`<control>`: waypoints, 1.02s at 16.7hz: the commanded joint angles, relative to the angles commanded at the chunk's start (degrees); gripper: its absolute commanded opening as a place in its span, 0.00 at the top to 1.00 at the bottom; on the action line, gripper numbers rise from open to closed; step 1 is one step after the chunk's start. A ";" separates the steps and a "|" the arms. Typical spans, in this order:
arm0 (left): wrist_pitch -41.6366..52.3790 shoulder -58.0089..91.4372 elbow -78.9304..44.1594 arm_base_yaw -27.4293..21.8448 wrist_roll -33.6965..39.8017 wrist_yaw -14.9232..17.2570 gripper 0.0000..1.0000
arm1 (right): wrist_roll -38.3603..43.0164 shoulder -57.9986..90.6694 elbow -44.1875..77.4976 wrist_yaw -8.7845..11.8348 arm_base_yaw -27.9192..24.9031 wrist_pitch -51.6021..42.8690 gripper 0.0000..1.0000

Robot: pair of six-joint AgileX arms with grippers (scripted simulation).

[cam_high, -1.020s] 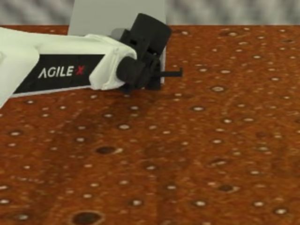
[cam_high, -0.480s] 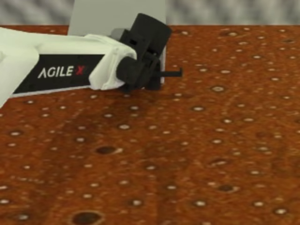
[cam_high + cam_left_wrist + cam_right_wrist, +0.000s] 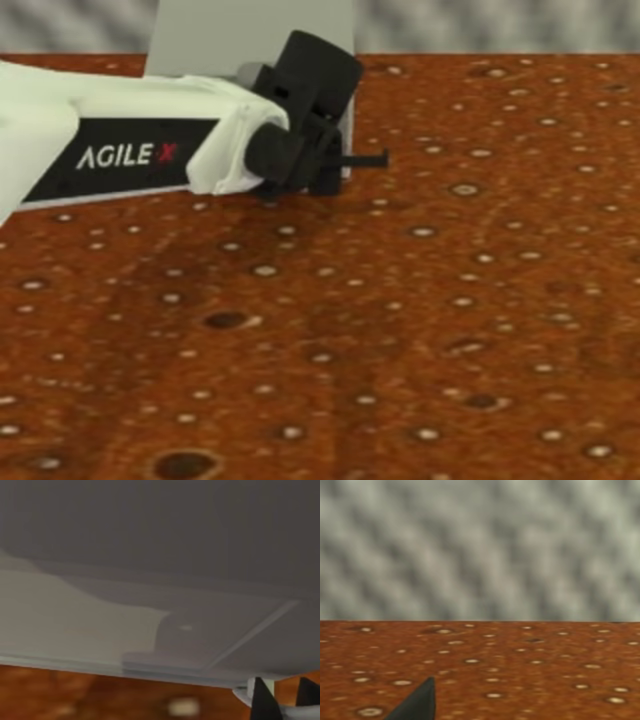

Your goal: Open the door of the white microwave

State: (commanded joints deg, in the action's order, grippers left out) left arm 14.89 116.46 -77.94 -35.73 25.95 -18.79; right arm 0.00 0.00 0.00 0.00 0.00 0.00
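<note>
The white microwave (image 3: 250, 35) stands at the table's far edge, left of centre, with only its plain top showing from above. My left gripper (image 3: 348, 162) is pressed against its front right corner. In the left wrist view the door (image 3: 80, 625) fills most of the picture and looks flush with the body. My left gripper (image 3: 282, 696) is shut on the pale handle (image 3: 270, 684) at the door's edge, with its two dark fingertips (image 3: 260, 702) close together. My right arm is parked out of the top view; its wrist view shows one dark fingertip (image 3: 422, 700) over bare table, touching nothing.
The brown speckled table (image 3: 420, 320) stretches in front of and to the right of the microwave. A grey textured wall (image 3: 480, 550) rises behind the table's far edge. My left arm's white forearm (image 3: 120, 140) lies across the microwave's front left.
My left arm and gripper have shifted very slightly to the left and toward the front of the table. The door looks no different.
</note>
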 joint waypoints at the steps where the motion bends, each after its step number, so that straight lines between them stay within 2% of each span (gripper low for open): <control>1: -0.51 -0.58 0.54 0.17 -0.53 0.32 1.00 | 0.00 0.00 0.00 0.00 0.00 0.00 0.00; 5: -1.91 -2.02 2.77 0.63 -2.51 1.49 1.00 | 0.00 0.00 0.00 0.00 0.00 0.00 0.00; 17: -1.92 -2.04 2.82 0.64 -2.54 1.51 1.00 | 0.00 0.00 0.00 0.00 0.00 0.00 0.00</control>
State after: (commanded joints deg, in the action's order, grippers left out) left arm 12.97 114.42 -75.12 -35.09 23.41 -17.28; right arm 0.00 0.00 0.00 0.00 0.00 0.00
